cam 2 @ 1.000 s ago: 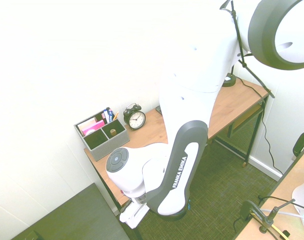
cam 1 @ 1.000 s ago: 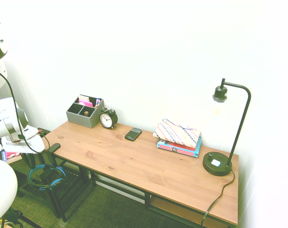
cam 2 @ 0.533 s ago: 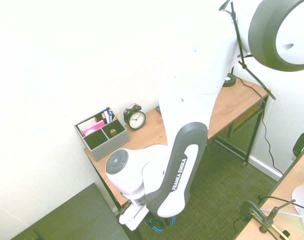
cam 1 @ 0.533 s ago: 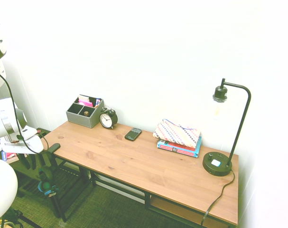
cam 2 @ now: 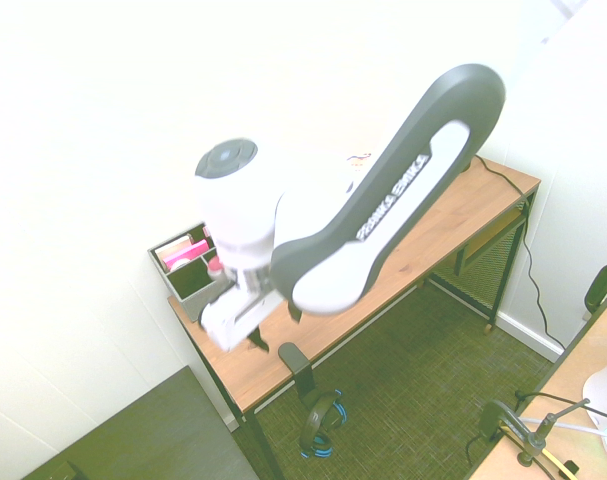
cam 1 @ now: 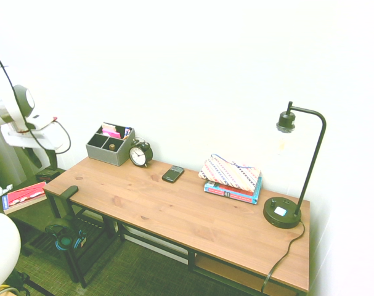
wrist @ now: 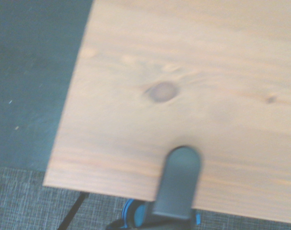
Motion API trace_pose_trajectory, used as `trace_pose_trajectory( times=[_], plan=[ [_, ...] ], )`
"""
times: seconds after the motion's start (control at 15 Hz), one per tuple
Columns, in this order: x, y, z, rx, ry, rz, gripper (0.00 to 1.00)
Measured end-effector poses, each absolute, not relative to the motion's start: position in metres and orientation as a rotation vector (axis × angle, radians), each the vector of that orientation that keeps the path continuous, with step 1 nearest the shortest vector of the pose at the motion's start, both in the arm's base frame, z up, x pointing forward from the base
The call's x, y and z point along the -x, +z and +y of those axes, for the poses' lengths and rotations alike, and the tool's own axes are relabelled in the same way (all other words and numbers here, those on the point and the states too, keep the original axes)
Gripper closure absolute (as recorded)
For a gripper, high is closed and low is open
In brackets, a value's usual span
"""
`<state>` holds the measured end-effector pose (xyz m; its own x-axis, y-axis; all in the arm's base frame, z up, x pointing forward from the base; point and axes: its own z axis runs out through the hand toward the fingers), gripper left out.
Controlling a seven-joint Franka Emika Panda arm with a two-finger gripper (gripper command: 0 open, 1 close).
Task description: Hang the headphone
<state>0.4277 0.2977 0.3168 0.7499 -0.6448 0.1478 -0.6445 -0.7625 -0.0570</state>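
The claw (cam 2: 277,328) is standing wide, empty; the headphone (cam 2: 314,424) is hanging, but risking slipping if the claw is bumping its hanger (cam 2: 297,366).

My jaws (cam 1: 40,159) hang above the left end of the wooden bench (cam 1: 168,209). Below that end, the black headphones with blue trim (cam 1: 66,238) hang from a dark hanger (cam 1: 69,196) on the bench edge. On top I see a grey organizer (cam 1: 110,148) beside an alarm clock (cam 1: 140,153), a phone (cam 1: 173,174), a striped pouch (cam 1: 230,172) on books (cam 1: 231,193), and a black lamp (cam 1: 282,213).
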Motion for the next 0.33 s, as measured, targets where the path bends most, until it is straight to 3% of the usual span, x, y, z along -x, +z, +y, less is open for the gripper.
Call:
trace_pose_trajectory(
  times=[0.33],
  plan=[
    [-0.442, 0.405, 0.116, 2.876, -0.265, 1.266, 0.0]
  ],
)
